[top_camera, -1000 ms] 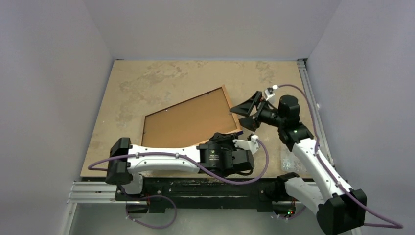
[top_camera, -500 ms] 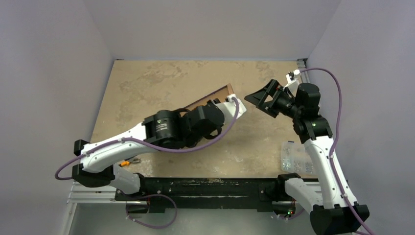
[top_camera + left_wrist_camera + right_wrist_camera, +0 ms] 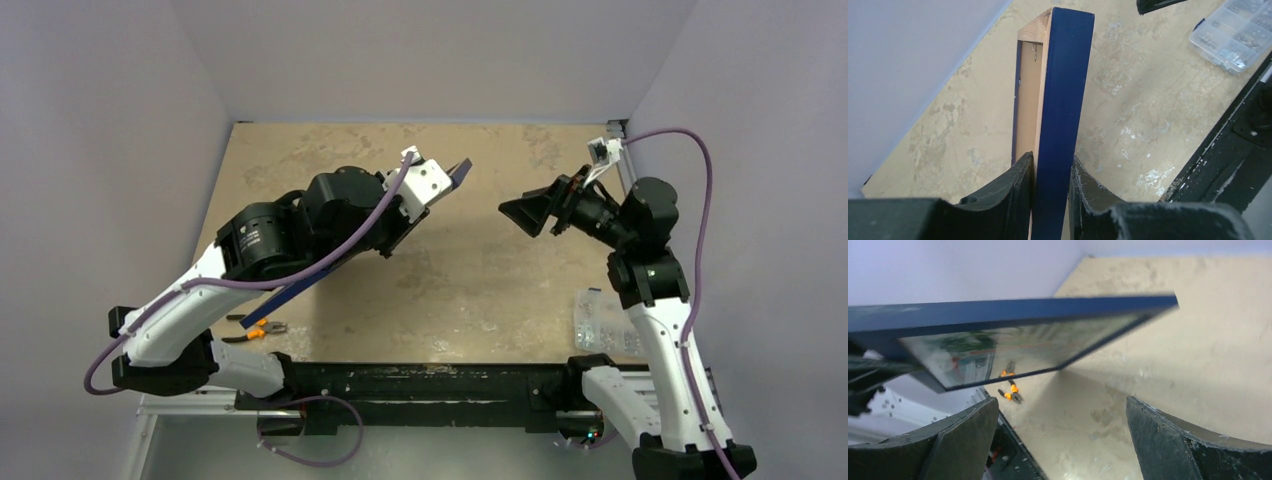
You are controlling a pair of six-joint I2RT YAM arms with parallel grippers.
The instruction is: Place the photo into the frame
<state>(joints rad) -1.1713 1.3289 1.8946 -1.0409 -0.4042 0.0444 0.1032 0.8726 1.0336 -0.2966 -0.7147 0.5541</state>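
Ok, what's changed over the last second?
The left gripper raised the frame higher and tilted it on edge, swinging it left. The right gripper backed off rightward. Unchanged: left jaws clamped on the frame, right jaws open, box unmoved.

1. The frame [image 3: 1063, 100] shows a dark blue rail and a pale wood-brown back.
2. The photo [image 3: 1013, 347] shows green foliage and touches of red.
3. The table [image 3: 480, 290] is mottled tan.
4. The pliers [image 3: 258, 327] have orange handles.

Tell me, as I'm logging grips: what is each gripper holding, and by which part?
The left gripper clamps the frame by one blue side rail. The right gripper is open, holding nothing.
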